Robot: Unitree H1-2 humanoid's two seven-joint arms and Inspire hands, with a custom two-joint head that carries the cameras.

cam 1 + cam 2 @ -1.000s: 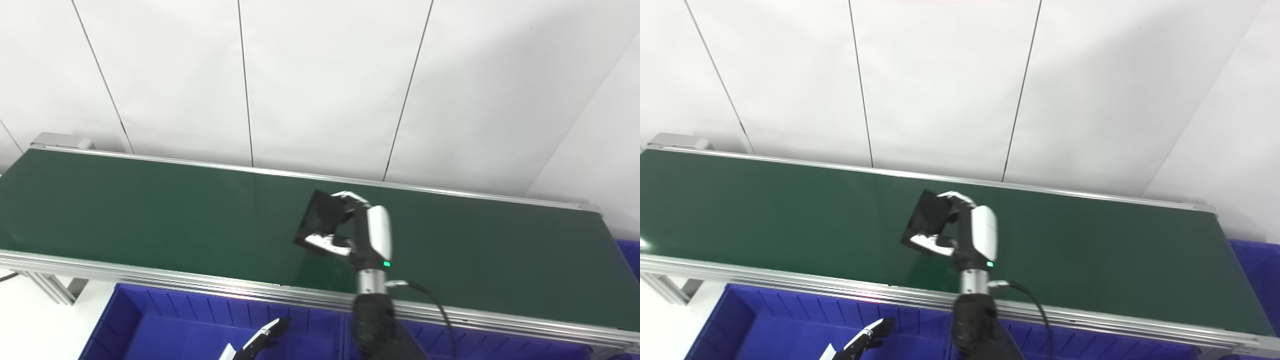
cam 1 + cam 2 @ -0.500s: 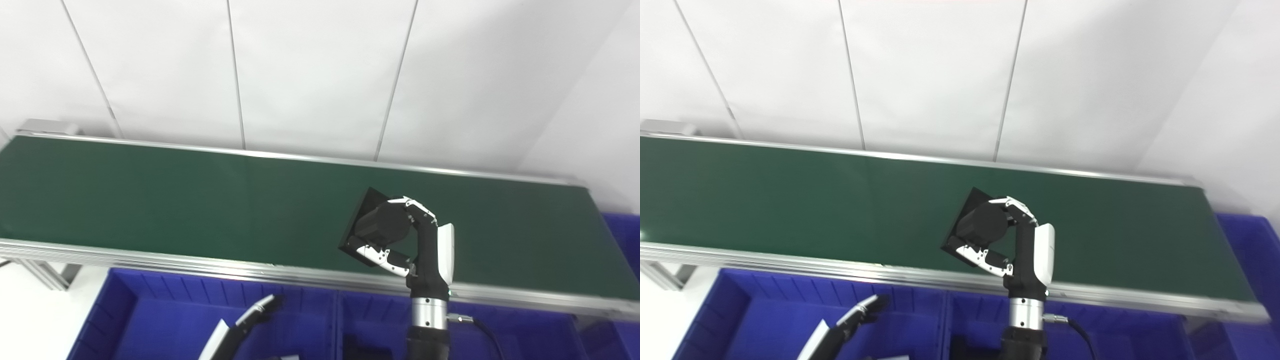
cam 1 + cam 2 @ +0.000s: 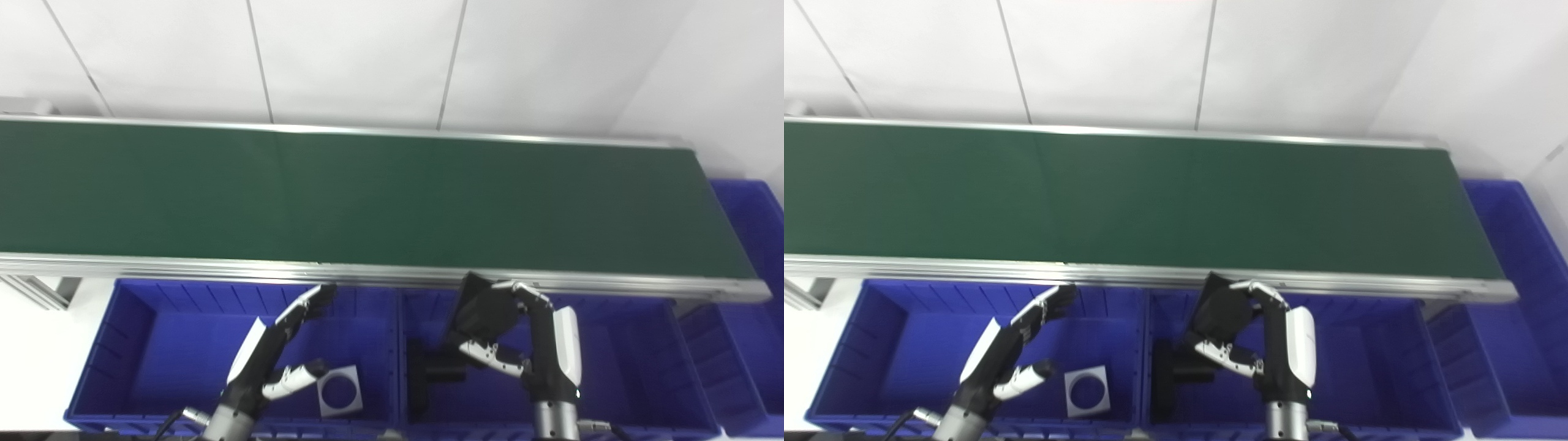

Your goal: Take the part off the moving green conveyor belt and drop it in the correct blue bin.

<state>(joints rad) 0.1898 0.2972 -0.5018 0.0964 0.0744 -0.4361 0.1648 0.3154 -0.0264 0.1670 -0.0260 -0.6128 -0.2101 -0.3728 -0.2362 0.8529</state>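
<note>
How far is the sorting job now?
Done: the black part is off the green belt. In hand: the right robot hand holds it over the middle blue bin. Left: releasing it. The left robot hand waits open.

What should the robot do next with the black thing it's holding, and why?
Probably open the right hand and let the black part drop. The hand already holds it off the green belt and above the middle blue bin, where another black part lies. The left bin holds a grey square plate instead.
</note>
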